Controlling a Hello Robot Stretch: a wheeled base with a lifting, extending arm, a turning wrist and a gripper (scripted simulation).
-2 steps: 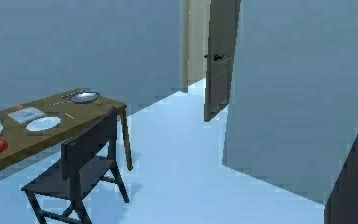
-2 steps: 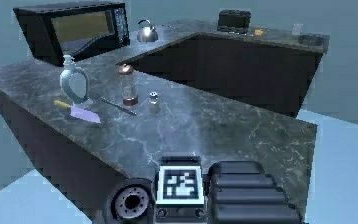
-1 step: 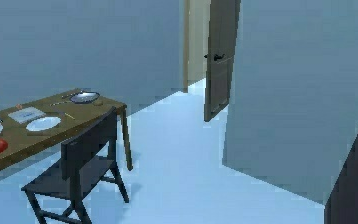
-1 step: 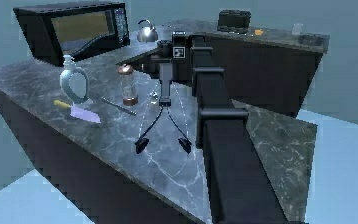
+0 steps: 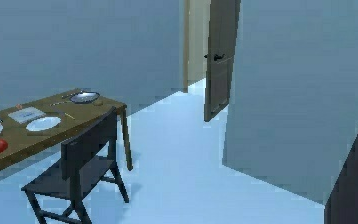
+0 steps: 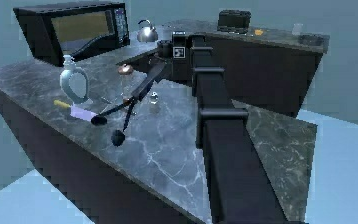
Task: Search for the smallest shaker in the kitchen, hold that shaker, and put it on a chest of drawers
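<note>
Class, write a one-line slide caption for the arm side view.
Dark square arm stretches over a dark marbled countertop, gripper near a pale glass bottle, black microwave behind.

No letter, number or sign is showing legibly in either view. The white square (image 6: 179,46) at the far end of the arm (image 6: 223,125), just right of the microwave (image 6: 75,28), is carrying black marks. These are showing as block patterns, not as letters or digits.
</note>
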